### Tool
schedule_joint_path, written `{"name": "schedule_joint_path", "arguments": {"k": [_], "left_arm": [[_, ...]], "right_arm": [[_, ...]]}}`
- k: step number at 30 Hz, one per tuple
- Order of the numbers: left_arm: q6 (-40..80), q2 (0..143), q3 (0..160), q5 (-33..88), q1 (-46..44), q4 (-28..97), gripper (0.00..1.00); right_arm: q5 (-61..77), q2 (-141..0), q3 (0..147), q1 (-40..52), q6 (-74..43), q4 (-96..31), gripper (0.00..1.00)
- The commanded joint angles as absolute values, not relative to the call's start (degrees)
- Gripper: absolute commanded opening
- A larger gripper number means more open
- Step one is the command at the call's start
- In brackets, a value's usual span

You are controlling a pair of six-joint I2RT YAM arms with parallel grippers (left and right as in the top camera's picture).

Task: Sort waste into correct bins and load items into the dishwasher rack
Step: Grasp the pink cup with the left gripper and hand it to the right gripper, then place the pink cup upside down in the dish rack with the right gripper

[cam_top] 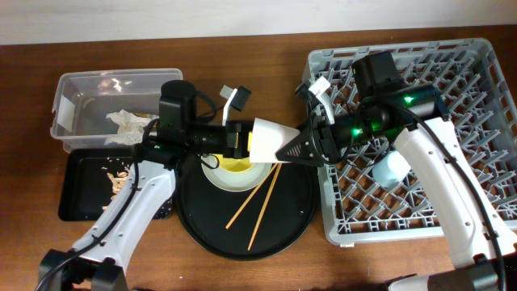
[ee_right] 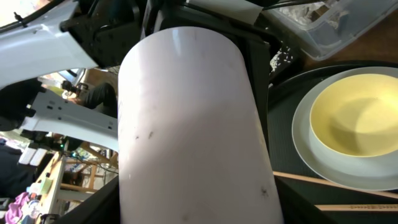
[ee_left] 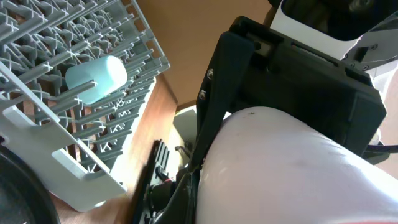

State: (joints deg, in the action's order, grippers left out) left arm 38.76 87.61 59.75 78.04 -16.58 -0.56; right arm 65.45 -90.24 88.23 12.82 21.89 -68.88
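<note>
Both jaws clamped on pink cup [cam_top: 271, 139], above yellow bowl [cam_top: 234, 166]

The brown wooden tabletop [cam_top: 242, 56] carried four things directly. At the far left sat the clear plastic tub [cam_top: 58, 103]. Just on its near side lay the shallow black rectangular tray [cam_top: 77, 198], the two close enough that any gap could not be made out. The large round black tray [cam_top: 212, 236] lay in the middle, beside the rectangular one. The grey dishwasher rack [cam_top: 339, 233] filled the right side, its left wall right against the round tray's rim. Bare wood showed along the far edge.
</note>
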Motion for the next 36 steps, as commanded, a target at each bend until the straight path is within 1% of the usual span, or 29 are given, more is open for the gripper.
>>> {"name": "schedule_joint_path", "arguments": {"k": [1,2,3,4,5,7,12,13,14,15,18,19,20,24,27,31,33,34,35,36], "left_arm": [[37.67,87.42,60.10,76.77,-17.45,-0.40,0.22],[37.65,87.44,60.10,75.61,-17.43,-0.38,0.27],[37.52,87.42,60.10,74.96,-17.45,-0.38,0.31],[37.43,87.42,60.10,74.04,-17.45,0.10,0.32],[35.79,87.42,60.10,73.06,-17.45,1.39,0.33],[29.78,87.42,60.10,67.64,-17.21,7.88,0.37],[18.50,86.87,60.10,52.80,-12.62,24.47,0.42],[16.05,86.21,60.10,48.77,-11.03,28.01,0.42],[14.70,85.49,60.10,46.19,-10.04,30.46,0.42],[12.45,83.70,60.10,41.95,-8.32,34.92,0.43],[11.64,78.54,60.10,32.10,-5.13,41.12,0.42],[11.64,76.90,60.10,29.52,-4.80,42.39,0.42],[11.64,74.43,60.10,26.20,-4.80,43.79,0.42],[11.66,72.82,60.10,24.58,-4.82,45.78,0.42],[11.64,72.82,60.10,24.51,-4.82,46.15,0.42],[11.66,72.82,60.10,24.40,-4.82,46.17,0.42],[11.66,72.82,60.10,24.12,-4.82,46.22,0.42],[11.66,72.82,60.10,24.14,-4.82,46.22,0.42],[11.66,72.82,60.10,24.14,-4.82,46.44,0.42],[11.66,72.82,60.10,24.12,-4.82,47.00,0.42]], "right_arm": [[60.66,-90.37,88.29,12.34,21.21,-68.10,0.60],[57.30,-90.37,88.29,12.34,21.17,-68.34,0.60],[55.16,-90.37,88.29,12.34,21.17,-68.60,0.59],[51.40,-90.37,88.31,12.34,21.17,-69.21,0.60],[48.40,-90.32,88.31,12.16,20.95,-69.80,0.57],[44.80,-90.15,88.79,10.55,20.51,-71.53,0.53],[33.45,-90.02,94.32,2.94,20.45,-82.41,0.52],[30.70,-90.00,95.57,1.45,18.04,-84.16,0.50],[28.75,-90.00,96.16,0.51,16.14,-84.99,0.49],[23.68,-90.00,97.12,-1.58,12.64,-86.78,0.49],[13.30,-90.00,97.43,-5.17,4.56,-87.26,0.48],[8.08,-90.00,97.45,-6.15,0.51,-86.94,0.43],[3.11,-90.00,97.47,-7.05,-3.18,-86.35,0.35],[1.32,-90.72,97.78,-10.72,-7.53,-82.76,0.16],[0.73,-93.06,103.31,-14.41,-8.05,-84.49,0.14],[0.58,-95.11,103.92,-19.22,-8.03,-86.02,0.14],[0.58,-97.19,103.77,-19.79,-7.79,-86.78,0.14],[0.58,-98.74,103.68,-19.79,-7.77,-87.44,0.13],[0.60,-99.92,103.68,-19.79,-7.77,-88.20,0.09],[0.82,-101.23,103.66,-19.79,-7.33,-88.77,0.08]]}}
